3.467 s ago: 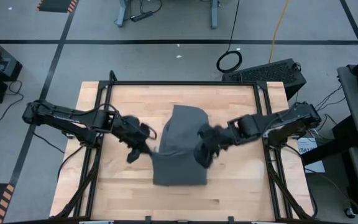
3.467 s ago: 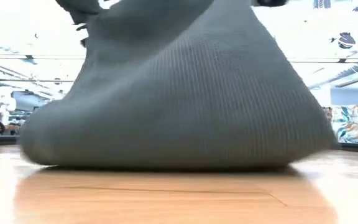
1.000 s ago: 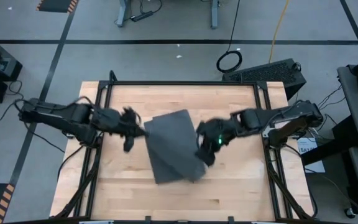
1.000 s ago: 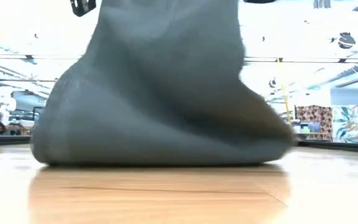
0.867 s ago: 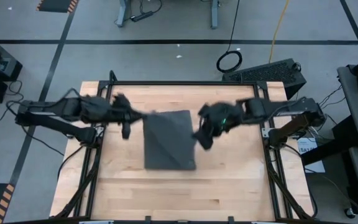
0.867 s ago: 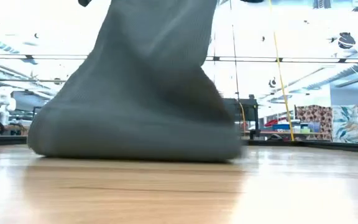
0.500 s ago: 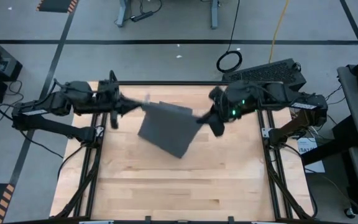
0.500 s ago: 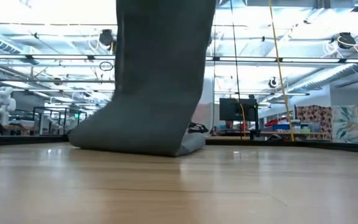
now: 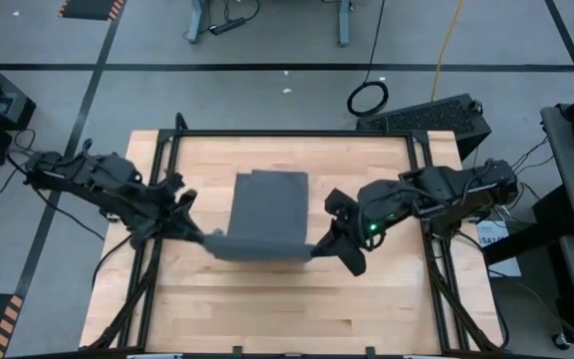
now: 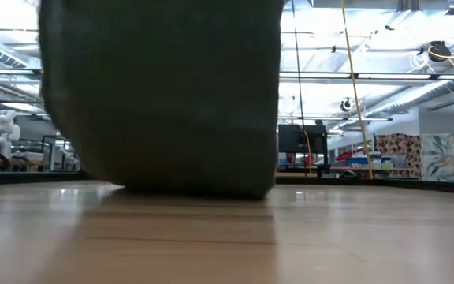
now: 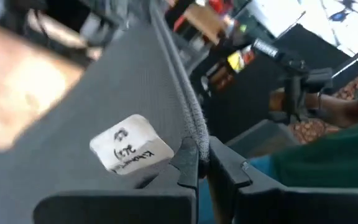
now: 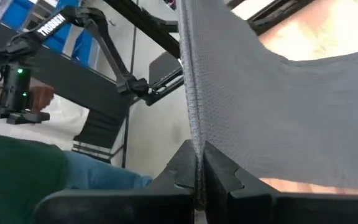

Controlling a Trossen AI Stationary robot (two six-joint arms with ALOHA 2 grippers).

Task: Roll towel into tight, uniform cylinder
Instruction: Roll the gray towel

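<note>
Beyond the hanging towel (image 10: 164, 102), a monitor (image 10: 296, 142) stands partly hidden.

Your two arms are swinging the towel (image 9: 264, 214) back toward the table's near side, the left gripper (image 9: 195, 231) and right gripper (image 9: 327, 245) now pinching its near corners after a lift toward the far edge. The cloth, bunched and slanted moments ago, is hanging stretched flat between them, its lower edge brushing the wood.
</note>
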